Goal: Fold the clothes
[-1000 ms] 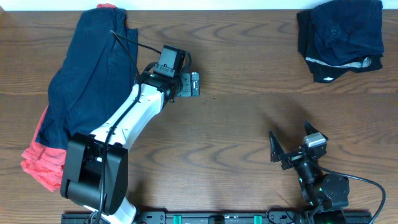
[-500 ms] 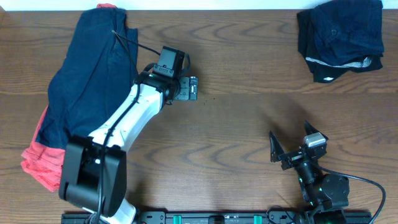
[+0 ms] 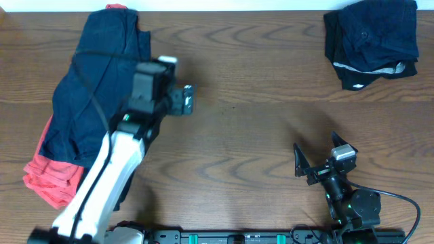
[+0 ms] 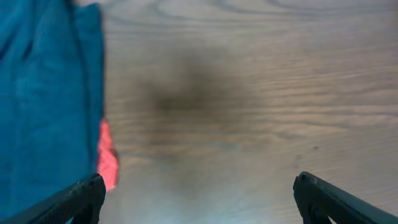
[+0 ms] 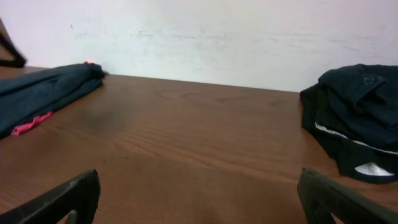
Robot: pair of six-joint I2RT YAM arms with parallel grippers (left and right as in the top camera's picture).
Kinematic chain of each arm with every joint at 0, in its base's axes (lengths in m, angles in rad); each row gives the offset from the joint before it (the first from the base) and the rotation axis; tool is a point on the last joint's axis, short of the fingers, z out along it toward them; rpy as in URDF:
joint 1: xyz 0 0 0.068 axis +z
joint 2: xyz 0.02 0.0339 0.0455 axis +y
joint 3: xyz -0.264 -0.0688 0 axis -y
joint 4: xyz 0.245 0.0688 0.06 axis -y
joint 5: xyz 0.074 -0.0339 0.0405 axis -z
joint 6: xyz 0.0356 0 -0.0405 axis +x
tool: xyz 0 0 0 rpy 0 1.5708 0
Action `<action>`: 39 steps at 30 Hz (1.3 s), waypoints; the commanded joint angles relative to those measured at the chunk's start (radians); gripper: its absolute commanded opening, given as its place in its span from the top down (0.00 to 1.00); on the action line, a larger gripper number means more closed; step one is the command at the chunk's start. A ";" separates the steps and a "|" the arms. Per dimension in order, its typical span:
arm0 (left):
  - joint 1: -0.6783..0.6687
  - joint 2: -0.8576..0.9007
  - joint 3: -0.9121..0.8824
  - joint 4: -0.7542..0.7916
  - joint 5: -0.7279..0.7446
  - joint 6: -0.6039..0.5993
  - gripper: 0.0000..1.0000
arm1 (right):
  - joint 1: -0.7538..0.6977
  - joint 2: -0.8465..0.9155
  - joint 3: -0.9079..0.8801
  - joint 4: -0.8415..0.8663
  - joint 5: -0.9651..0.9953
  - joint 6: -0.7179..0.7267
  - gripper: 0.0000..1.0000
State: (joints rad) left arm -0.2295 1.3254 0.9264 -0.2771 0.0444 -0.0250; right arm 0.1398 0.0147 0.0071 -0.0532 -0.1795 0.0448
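A dark navy garment (image 3: 98, 74) lies spread at the table's left, over a coral-red one (image 3: 47, 177) whose edge shows at the lower left. Both show in the left wrist view, navy (image 4: 43, 93) and coral (image 4: 107, 158). A folded dark pile (image 3: 369, 41) sits at the back right, also in the right wrist view (image 5: 360, 118). My left gripper (image 3: 188, 99) is open and empty, just right of the navy garment over bare wood (image 4: 199, 193). My right gripper (image 3: 319, 157) is open and empty near the front edge (image 5: 199, 193).
The wooden table (image 3: 271, 129) runs between the two piles. A white wall (image 5: 199, 37) stands behind the far edge. The left arm's white body (image 3: 108, 176) lies across the front left, over part of the garments.
My left arm has swung left and back toward the front, moving its gripper closer to the navy garment. The right arm has not moved.
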 commanded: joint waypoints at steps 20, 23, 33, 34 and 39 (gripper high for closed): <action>0.288 -0.877 -0.741 0.216 0.062 -0.066 0.02 | -0.002 -0.008 -0.002 -0.004 -0.005 0.002 0.01; 0.307 -0.955 -0.790 0.216 0.077 -0.066 0.02 | -0.002 -0.008 -0.002 -0.004 -0.005 0.002 0.01; 0.319 -1.116 -0.869 0.217 0.078 -0.066 0.02 | -0.002 -0.008 -0.002 -0.004 -0.005 0.002 0.01; 0.319 -1.126 -0.873 0.222 0.078 -0.066 0.02 | -0.002 -0.008 -0.002 -0.004 -0.005 0.002 0.01; 0.319 -1.157 -0.910 0.322 0.078 -0.066 0.02 | -0.002 -0.008 -0.002 -0.004 -0.005 0.002 0.01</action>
State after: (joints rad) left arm 0.0845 0.1905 0.0418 0.0124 0.1101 -0.0818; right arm 0.1398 0.0143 0.0071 -0.0540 -0.1802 0.0444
